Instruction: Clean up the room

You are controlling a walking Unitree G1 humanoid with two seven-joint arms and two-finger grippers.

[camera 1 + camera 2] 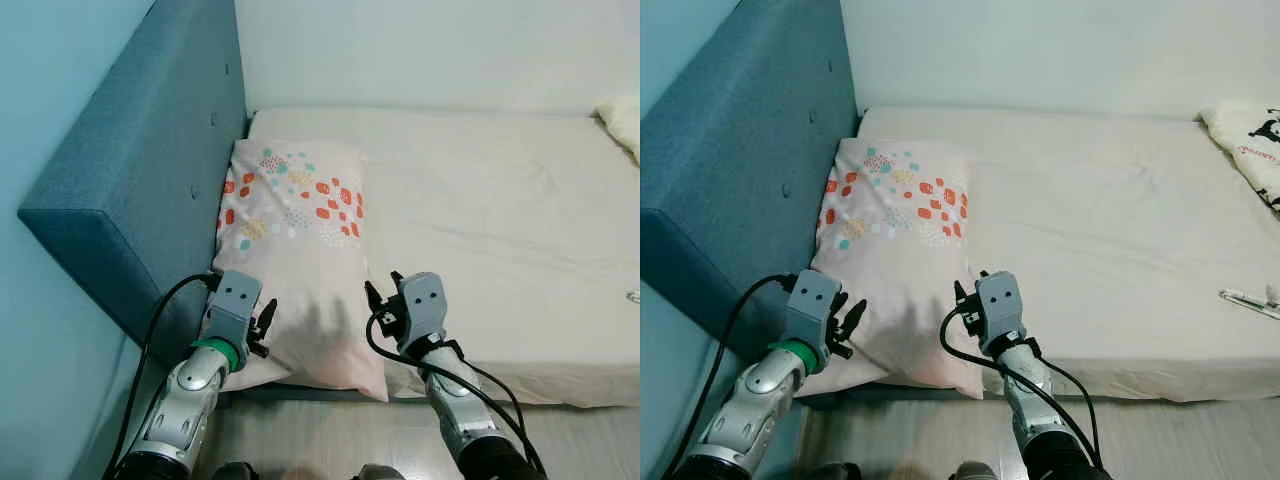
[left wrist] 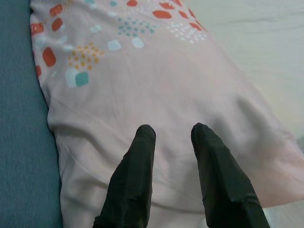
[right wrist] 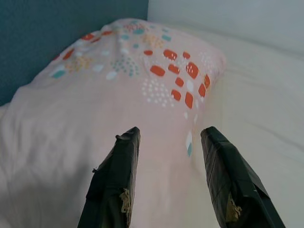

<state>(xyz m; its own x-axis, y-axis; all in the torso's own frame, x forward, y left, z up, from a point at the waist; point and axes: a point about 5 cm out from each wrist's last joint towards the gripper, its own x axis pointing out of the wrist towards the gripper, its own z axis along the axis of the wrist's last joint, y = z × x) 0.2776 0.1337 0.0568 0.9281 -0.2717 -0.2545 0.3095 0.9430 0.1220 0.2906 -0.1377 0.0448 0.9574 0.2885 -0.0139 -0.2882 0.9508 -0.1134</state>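
Note:
A pale pink pillow [image 1: 295,250] with red, teal and yellow spots lies along the bed's head end, its near corner hanging over the mattress edge. My left gripper [image 1: 266,322] hovers at the pillow's near left edge, fingers [image 2: 137,166] open with nothing between them, well above the fabric. My right gripper [image 1: 383,298] sits at the pillow's near right edge, fingers [image 3: 118,166] spread open over the cloth. Neither holds anything.
A blue upholstered headboard [image 1: 150,170] runs along the left of the cream mattress [image 1: 480,210]. A printed cushion or blanket [image 1: 1250,145] lies at the far right, with a small white object [image 1: 1248,300] near the mattress edge. Wooden floor [image 1: 330,430] lies below.

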